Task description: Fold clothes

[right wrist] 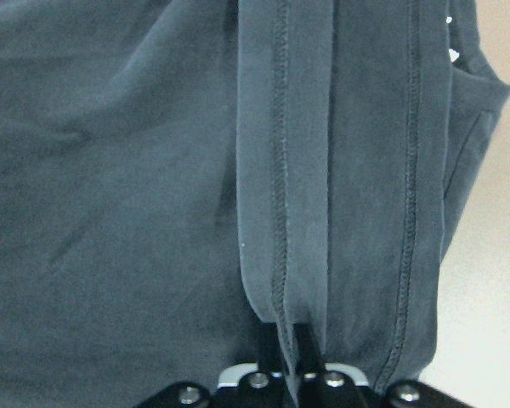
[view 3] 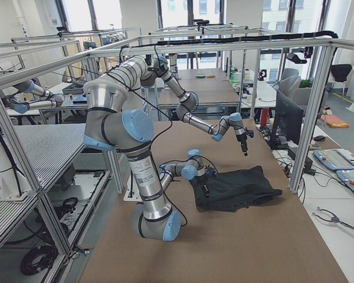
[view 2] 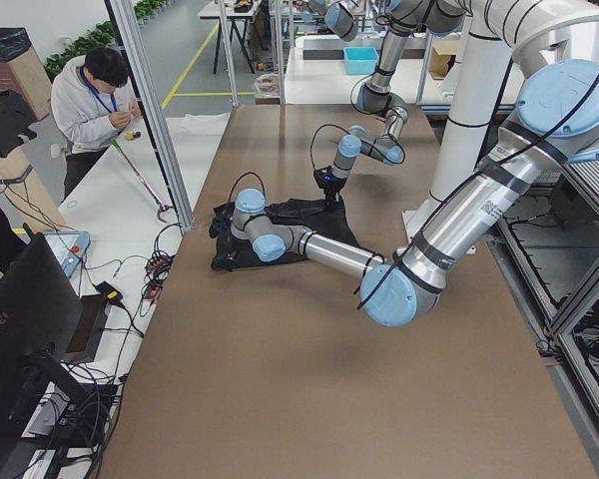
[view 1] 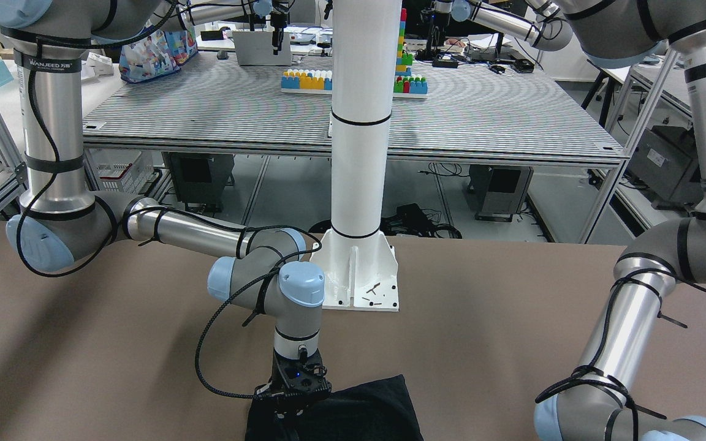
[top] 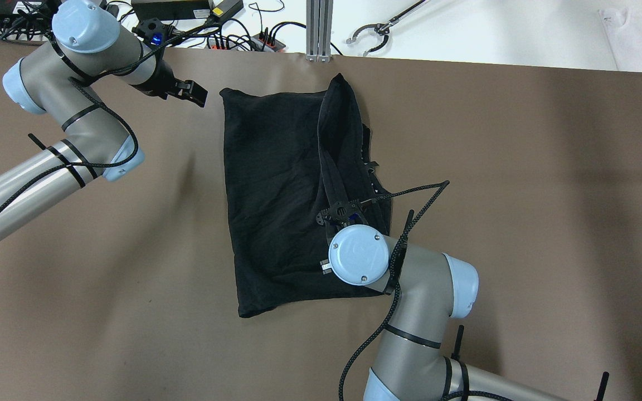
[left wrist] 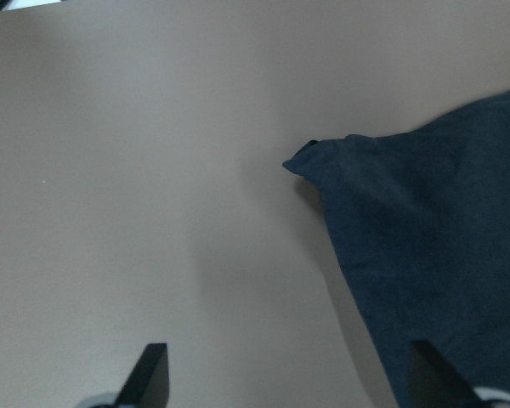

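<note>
The clothes are one black fabric piece (top: pixel 276 184) lying flat in the middle of the brown table, with a hemmed strip folded up along its right side. My right gripper (right wrist: pixel 289 340) is slightly open around that hemmed fold (right wrist: pixel 302 170), low over the cloth's right part (view 1: pixel 377 410). My left gripper (top: pixel 195 96) hovers just left of the cloth's far left corner. It is open in the left wrist view, fingers (left wrist: pixel 153 374) wide apart and holding nothing. That corner (left wrist: pixel 310 153) lies ahead of it on the bare table.
A white pillar's base plate (view 1: pixel 359 275) is bolted to the table on the robot's side. Cables and a power strip (top: pixel 232 39) line the far edge, beside a metal post (top: pixel 319 28). A person (view 2: pixel 95 95) stands at a side bench.
</note>
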